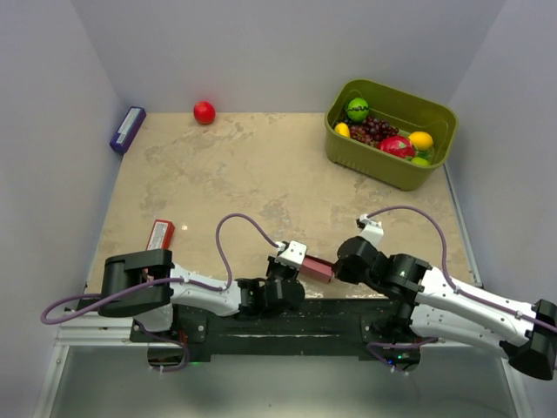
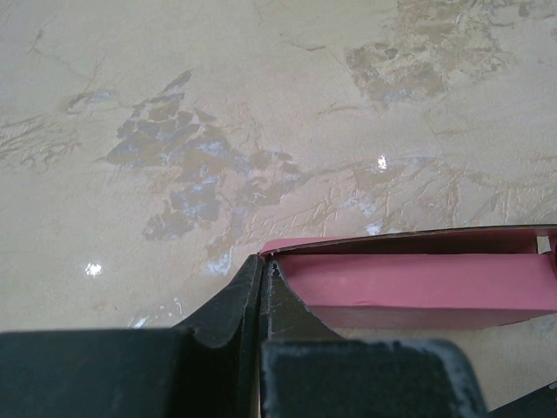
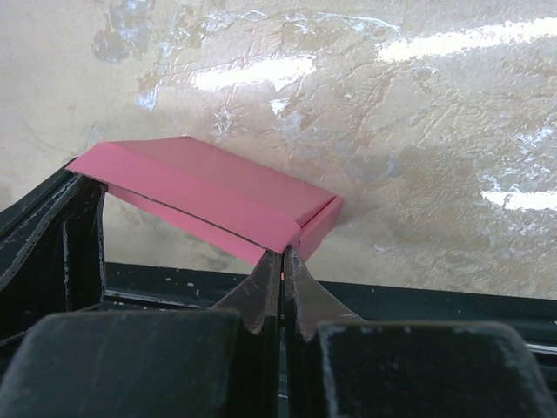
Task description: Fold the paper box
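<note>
Paper box (image 1: 318, 268) lying at table's 6 o'clock, near edge, between arms. Left gripper (image 2: 265, 272) pinching closed on its end corner; right gripper (image 3: 283, 261) clamping opposite corner. You're aiming for square walls: be pulling gently apart, folding along creases, not crushing. Red packet (image 1: 160, 233) at 8 o'clock, white label unreadable. Box showing no writing.

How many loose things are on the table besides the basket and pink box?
3: purple box at the far left wall, red ball at the far edge, red packet near left. Others may be hidden under the arms.
</note>
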`<state>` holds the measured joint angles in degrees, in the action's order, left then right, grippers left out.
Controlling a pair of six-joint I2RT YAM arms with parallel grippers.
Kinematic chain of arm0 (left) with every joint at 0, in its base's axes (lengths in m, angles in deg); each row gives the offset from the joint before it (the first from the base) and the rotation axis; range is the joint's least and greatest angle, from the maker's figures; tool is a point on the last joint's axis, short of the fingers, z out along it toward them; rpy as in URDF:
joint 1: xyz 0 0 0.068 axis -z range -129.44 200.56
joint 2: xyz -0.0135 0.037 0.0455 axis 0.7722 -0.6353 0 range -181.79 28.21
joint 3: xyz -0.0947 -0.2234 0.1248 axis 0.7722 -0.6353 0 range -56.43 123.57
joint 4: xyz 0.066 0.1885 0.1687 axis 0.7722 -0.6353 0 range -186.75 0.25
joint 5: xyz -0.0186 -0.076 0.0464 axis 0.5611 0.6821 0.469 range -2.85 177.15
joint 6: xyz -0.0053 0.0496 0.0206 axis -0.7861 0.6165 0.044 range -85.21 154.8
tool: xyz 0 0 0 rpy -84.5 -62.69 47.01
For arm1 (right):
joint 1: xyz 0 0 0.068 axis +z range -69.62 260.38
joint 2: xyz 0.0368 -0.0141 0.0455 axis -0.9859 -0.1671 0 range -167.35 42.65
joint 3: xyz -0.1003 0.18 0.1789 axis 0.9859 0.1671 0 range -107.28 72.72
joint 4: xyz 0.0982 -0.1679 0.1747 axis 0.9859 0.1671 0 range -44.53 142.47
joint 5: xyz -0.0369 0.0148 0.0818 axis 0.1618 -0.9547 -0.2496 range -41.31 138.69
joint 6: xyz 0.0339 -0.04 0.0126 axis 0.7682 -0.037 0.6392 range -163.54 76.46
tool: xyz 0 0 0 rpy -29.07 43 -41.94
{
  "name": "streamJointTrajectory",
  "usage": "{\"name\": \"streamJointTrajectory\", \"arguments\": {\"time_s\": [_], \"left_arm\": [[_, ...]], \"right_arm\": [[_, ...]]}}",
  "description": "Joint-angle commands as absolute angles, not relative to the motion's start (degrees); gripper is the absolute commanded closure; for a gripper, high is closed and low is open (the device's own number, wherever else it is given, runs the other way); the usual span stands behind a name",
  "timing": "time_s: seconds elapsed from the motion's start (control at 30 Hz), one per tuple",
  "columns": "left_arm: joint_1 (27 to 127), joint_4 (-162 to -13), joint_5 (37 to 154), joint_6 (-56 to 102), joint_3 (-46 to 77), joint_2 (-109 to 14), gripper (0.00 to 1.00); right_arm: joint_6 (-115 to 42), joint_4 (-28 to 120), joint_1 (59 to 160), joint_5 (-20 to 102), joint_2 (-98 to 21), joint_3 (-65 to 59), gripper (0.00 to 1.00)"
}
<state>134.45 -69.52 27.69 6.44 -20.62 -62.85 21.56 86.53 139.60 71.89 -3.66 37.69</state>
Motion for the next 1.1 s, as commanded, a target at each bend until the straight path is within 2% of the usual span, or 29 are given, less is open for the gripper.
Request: {"name": "streamJointTrajectory", "arguments": {"time_s": [0.0, 0.57, 1.07], "left_arm": [[137.0, -82.2, 41.4, 2.7, -23.9, -67.9, 1.0], [137.0, -82.9, 41.2, 2.4, -23.7, -68.0, 1.0], [137.0, -83.4, 40.8, 1.9, -23.5, -67.8, 1.0]], "right_arm": [[26.3, 75.3, 140.1, 70.4, -1.8, 38.8, 1.0], [25.2, 79.1, 140.1, 70.5, -0.9, 39.6, 1.0], [18.7, 84.2, 140.1, 71.3, -8.8, 37.6, 1.0]]}}
